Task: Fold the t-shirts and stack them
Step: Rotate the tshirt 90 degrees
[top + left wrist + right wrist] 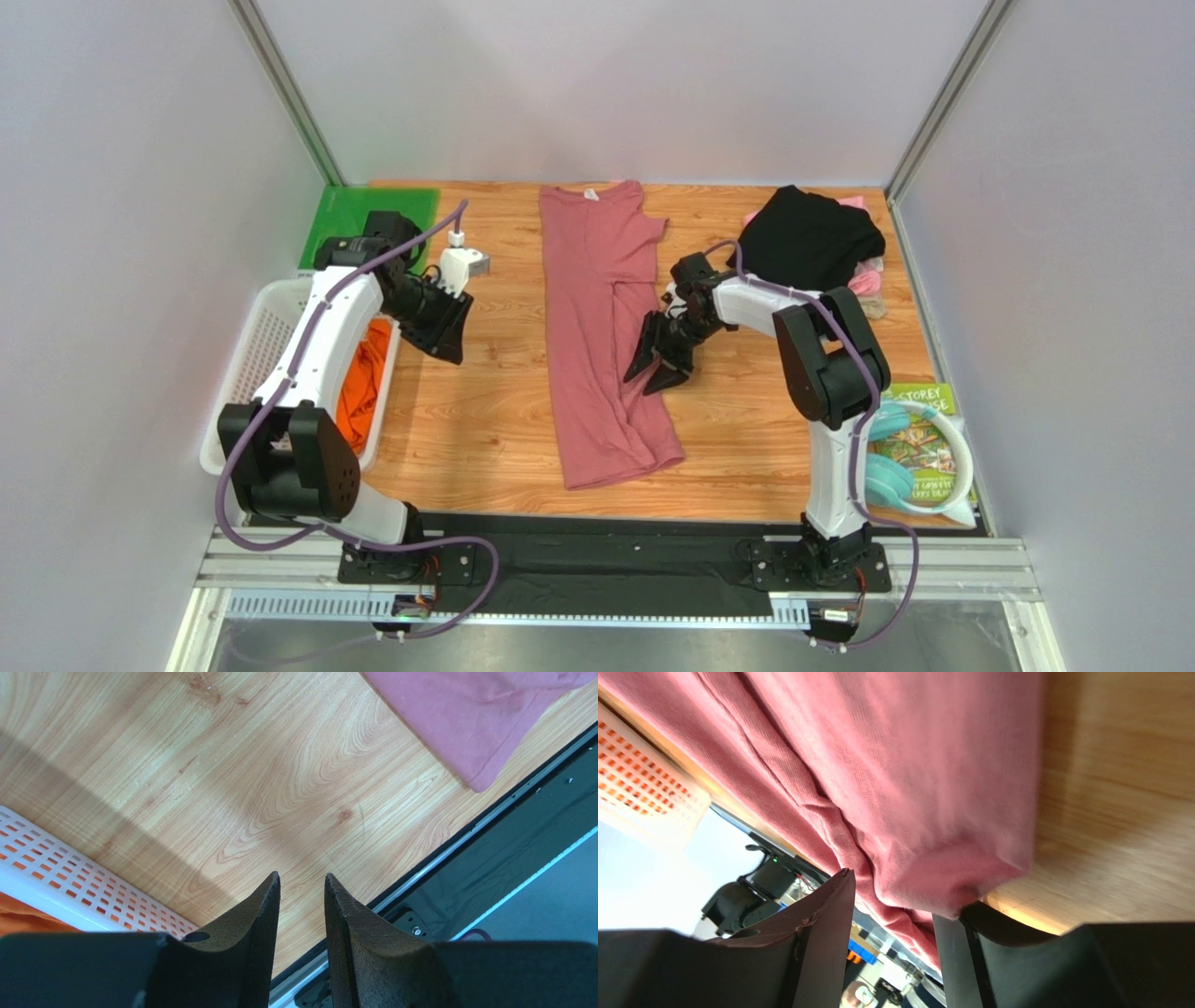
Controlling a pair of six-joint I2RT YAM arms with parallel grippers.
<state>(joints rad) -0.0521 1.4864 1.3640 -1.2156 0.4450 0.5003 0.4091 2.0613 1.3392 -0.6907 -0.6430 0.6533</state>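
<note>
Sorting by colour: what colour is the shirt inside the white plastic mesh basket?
Orange cloth shirt; top external view shows it best.

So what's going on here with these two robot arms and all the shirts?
The arms are folding t-shirts. The dusty-rose shirt lies down the middle of the table, folded into a long strip. The right gripper has its jaws around a fold at the shirt's right edge; how firmly it pinches is unclear. The left gripper hovers empty over bare wood beside the white basket, which holds an orange shirt. A black shirt sits folded on top of a stack at the far right.
</note>
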